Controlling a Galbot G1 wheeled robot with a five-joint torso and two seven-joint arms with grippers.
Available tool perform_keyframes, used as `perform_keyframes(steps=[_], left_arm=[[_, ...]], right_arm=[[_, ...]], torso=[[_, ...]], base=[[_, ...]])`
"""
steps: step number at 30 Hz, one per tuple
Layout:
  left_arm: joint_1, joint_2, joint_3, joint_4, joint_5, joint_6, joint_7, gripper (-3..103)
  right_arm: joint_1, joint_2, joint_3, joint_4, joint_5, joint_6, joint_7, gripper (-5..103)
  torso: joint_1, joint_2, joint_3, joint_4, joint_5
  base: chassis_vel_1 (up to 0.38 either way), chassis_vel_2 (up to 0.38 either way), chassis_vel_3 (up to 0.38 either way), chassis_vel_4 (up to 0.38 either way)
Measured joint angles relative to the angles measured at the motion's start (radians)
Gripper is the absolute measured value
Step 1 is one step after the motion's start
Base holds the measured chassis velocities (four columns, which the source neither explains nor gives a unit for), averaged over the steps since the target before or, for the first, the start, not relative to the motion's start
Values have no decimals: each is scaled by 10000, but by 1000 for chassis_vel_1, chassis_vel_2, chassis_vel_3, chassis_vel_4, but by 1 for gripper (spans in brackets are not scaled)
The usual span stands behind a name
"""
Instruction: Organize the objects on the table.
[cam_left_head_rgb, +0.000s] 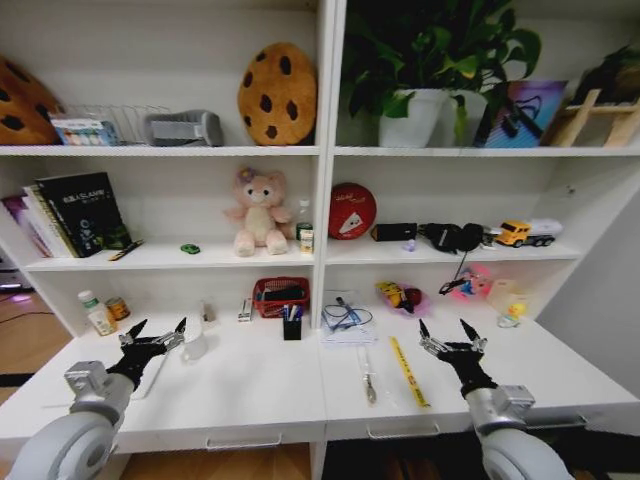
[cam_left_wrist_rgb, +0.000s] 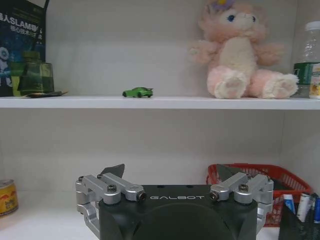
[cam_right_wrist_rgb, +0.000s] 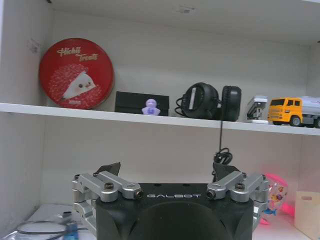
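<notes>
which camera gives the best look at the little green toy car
The left wrist view: the green toy car sits side-on on the shelf, near frame centre. In the head view it is a tiny green speck left of the plush bear.

left pincer (cam_left_head_rgb: 158, 332) black fingers, silver screwed links | right pincer (cam_left_head_rgb: 448, 334) alike | black GALBOT-marked housings | grey arms
</notes>
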Motion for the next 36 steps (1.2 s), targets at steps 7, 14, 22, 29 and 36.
perform_keyframes(steps=[7,14,22,29,36], left_arm=[[0,1,0,-3,0,0,5,100],[0,0,0,-1,0,0,3,100],[0,0,-3,0,0,0,-2,100],[0,1,-2,0,0,0,-3,100],[0,0,-2,0,0,0,-2,100]], right_arm=[[10,-8,-56,-6,35,-18,-64,100],[90,-38,-138,-121,187,-47,-229,100],[1307,-1139,1255,-3804,1712,-1425,-1379,100],[2385,-1814,377,-5617,2177,-1805,-2412,100],[2798,-1736,-81,-6612,1524,-1842,-2996,100]], torso=[[2,-1,1,-2,28],[1,0,0,1,1],[2,0,1,-3,13],[4,-1,2,1,9],[3,-1,1,-3,11]], base=[[-146,-118,141,106],[40,23,-26,-23],[0,0,0,0],[0,0,0,0],[0,0,0,0]])
